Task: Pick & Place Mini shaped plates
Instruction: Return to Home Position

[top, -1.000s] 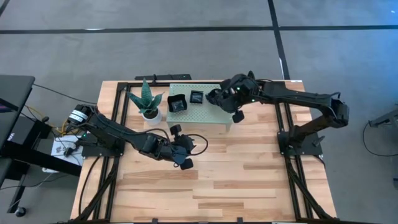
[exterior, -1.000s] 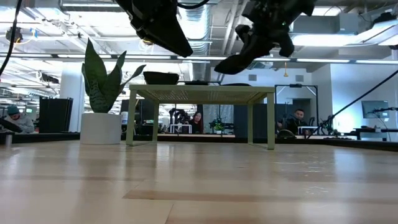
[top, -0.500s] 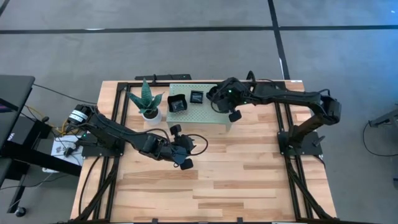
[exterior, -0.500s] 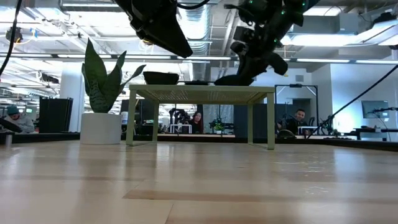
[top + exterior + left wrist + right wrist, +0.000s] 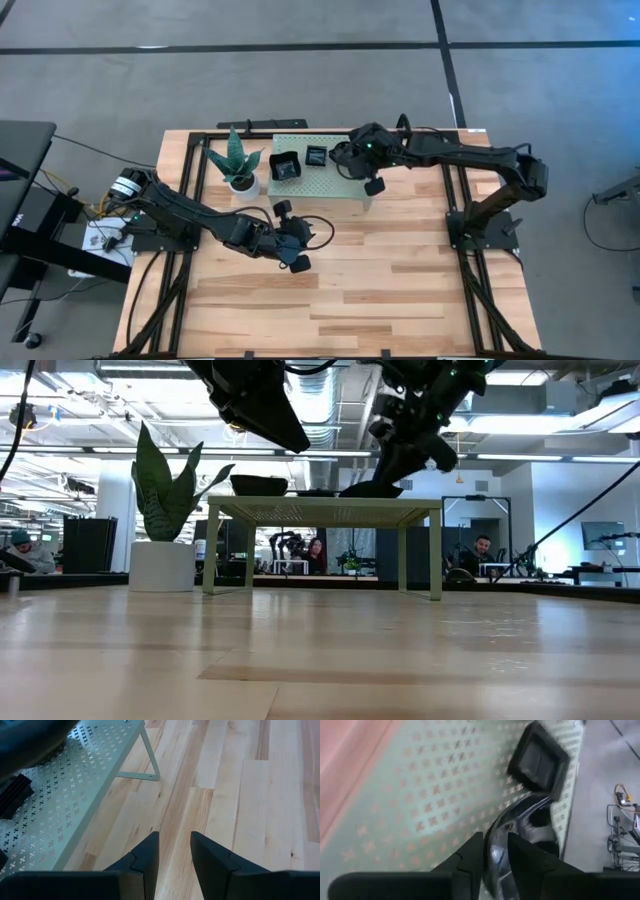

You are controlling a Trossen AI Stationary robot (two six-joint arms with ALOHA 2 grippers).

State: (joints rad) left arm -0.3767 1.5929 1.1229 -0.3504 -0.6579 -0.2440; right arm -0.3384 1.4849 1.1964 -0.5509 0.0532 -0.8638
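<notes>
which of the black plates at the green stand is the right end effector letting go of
The glossy curved-rim plate between the right end effector's opening fingers; the small square plate and the larger square dish sit untouched.

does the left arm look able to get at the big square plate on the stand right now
Probably yes. The left hand hangs open over bare table near the stand, nothing between it and the big square plate. The right hand, letting go of a rounded plate, is over the stand's other end.
</notes>
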